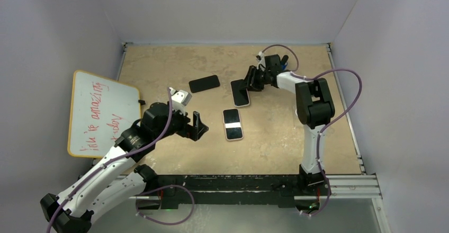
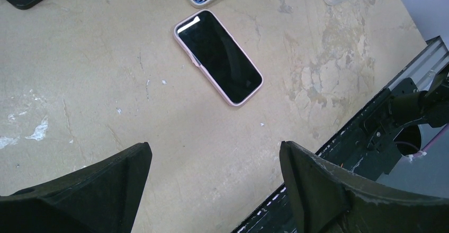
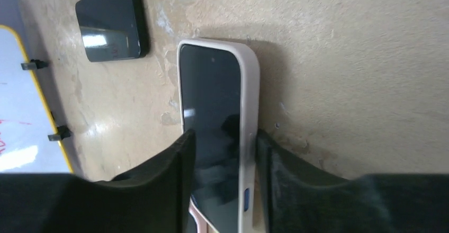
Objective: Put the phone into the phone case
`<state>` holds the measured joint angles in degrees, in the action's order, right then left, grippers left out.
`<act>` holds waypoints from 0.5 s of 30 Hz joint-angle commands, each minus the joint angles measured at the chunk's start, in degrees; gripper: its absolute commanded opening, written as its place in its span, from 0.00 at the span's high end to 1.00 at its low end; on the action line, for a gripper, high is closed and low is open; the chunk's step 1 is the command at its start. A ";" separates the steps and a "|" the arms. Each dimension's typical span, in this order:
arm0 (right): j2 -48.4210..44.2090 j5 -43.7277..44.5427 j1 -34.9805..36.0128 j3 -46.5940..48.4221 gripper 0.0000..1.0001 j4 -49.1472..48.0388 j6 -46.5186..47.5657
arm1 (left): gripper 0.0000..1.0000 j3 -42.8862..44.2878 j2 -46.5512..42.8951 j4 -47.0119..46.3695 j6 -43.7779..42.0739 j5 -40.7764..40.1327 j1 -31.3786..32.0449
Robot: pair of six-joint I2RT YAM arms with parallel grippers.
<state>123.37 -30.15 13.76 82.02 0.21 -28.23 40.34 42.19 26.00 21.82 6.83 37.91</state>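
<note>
Right gripper [image 3: 225, 137] straddles the slick, rigid-looking phone [image 3: 209, 90] at its long edge, pinch unclear from here; left gripper [image 2: 214, 156] gapes empty.

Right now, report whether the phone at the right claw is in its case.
In: the phone sits inside the white case, its rim wrapping the screen's visible edges.

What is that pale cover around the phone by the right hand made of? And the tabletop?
The cover looks like off-white silicone or rubbery plastic, matte: rounded rim, no glare, a moulded side button. The phone screen looks like glossy glass, since it shows reflections. The tabletop looks like worn tan board, perhaps wood or pressed fibre: dull, blotchy, scuffed.
</note>
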 commanded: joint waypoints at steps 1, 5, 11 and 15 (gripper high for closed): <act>-5.00 7.70 -0.49 1.22 0.49 4.28 0.90 | 0.04 1.59 -0.72 -0.24 -0.64 -1.11 -0.03; -7.07 11.40 -0.49 0.24 0.53 6.80 2.38 | 0.04 1.61 -1.00 -0.05 -0.56 -1.48 -0.01; -9.38 8.46 0.92 -2.21 0.91 5.27 3.06 | 0.04 1.59 -1.84 0.04 -0.38 -2.23 0.04; -9.90 2.99 2.06 -5.37 1.00 1.71 0.17 | 0.04 1.50 -2.41 0.11 -0.29 -2.81 -0.02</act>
<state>115.50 -21.67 14.22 79.31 4.56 -26.24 40.34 40.77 26.57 21.85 5.39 37.91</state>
